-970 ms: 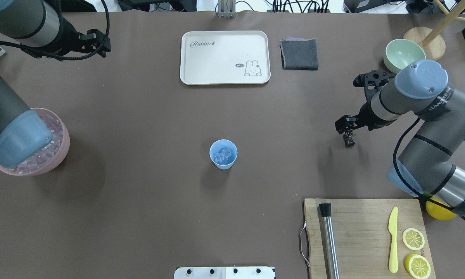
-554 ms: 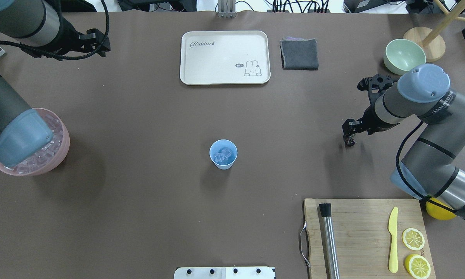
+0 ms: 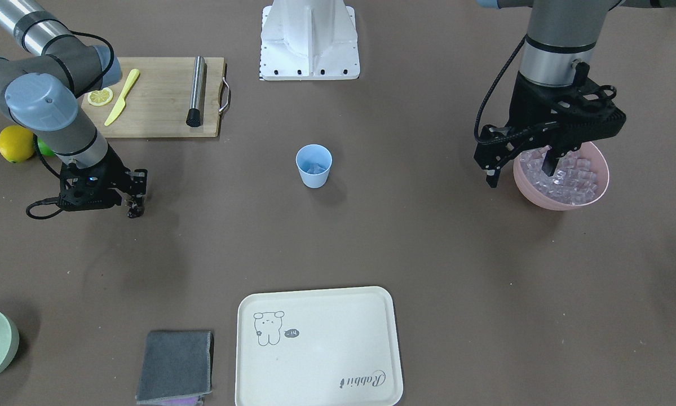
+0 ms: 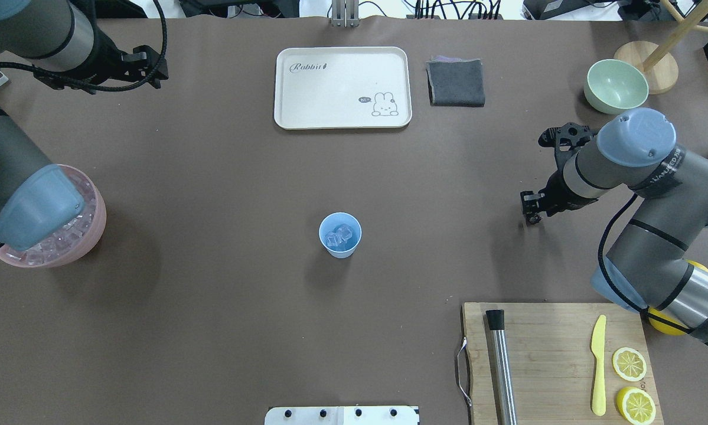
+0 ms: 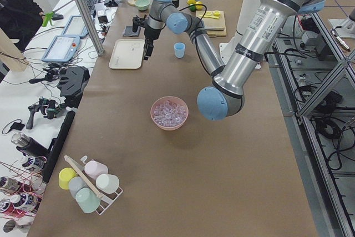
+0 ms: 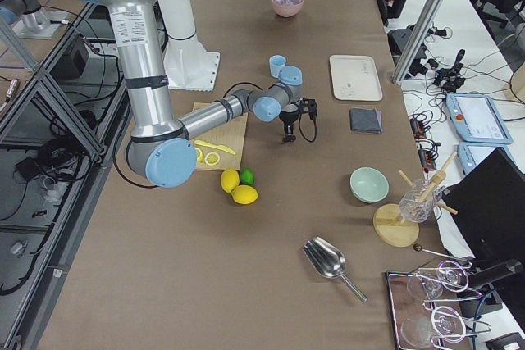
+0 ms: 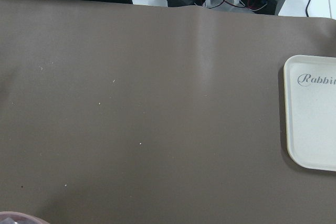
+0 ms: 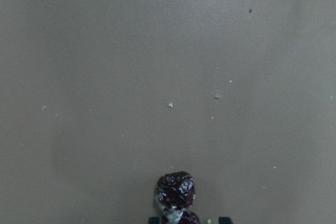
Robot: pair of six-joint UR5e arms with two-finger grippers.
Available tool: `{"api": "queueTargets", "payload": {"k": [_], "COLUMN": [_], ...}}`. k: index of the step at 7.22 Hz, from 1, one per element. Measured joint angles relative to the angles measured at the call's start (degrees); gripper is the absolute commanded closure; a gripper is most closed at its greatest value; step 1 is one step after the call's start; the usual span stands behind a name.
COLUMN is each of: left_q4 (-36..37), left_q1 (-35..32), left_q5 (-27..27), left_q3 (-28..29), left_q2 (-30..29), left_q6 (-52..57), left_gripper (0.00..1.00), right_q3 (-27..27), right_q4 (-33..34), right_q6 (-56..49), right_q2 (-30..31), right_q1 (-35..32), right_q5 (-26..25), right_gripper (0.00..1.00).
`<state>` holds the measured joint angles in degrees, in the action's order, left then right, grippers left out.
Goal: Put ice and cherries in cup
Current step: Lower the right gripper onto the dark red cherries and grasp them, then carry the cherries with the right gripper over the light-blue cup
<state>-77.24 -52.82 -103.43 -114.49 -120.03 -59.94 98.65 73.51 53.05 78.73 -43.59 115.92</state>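
On the counter [image 4: 212, 177], at the robot's right, the right claw [image 4: 531, 216] stands low about the cherries [image 8: 176, 190], pinching or not I cannot tell, so it should grip firmly before carrying them to the cup [image 4: 341, 253], well apart, with ice [image 4: 338, 235] inside.

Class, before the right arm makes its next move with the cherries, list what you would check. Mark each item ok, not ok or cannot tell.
1. Cherries sit at the tips of the right claw: ok, per its wrist view.
2. Right claw closed firmly on them: cannot tell.
3. Cup upright, mouth open: ok.
4. Ice in the cup: ok.
5. Only bare table between cherries and cup: ok.
6. Left claw away from the cup, open over the pink bowl: ok.
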Motion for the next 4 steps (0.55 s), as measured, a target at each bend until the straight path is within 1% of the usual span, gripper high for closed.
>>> {"api": "queueTargets", "payload": {"k": [1,4], "left_q4": [0.0,0.0], "left_q1": [0.0,0.0], "left_q5": [0.0,-0.5], "left_q3": [0.0,-0.1], "left_q2": [-0.1,-0.5], "left_q6": [0.0,0.0], "left_gripper": [0.02,0.02], "right_q3": [0.1,1.1], "right_q4": [0.0,0.0], "right_q6": [0.7,1.1], "right_q2": [-0.1,-0.3], "right_q1": [0.2,0.1], "right_q5": [0.0,0.0], "right_gripper": [1.00,1.00]}}
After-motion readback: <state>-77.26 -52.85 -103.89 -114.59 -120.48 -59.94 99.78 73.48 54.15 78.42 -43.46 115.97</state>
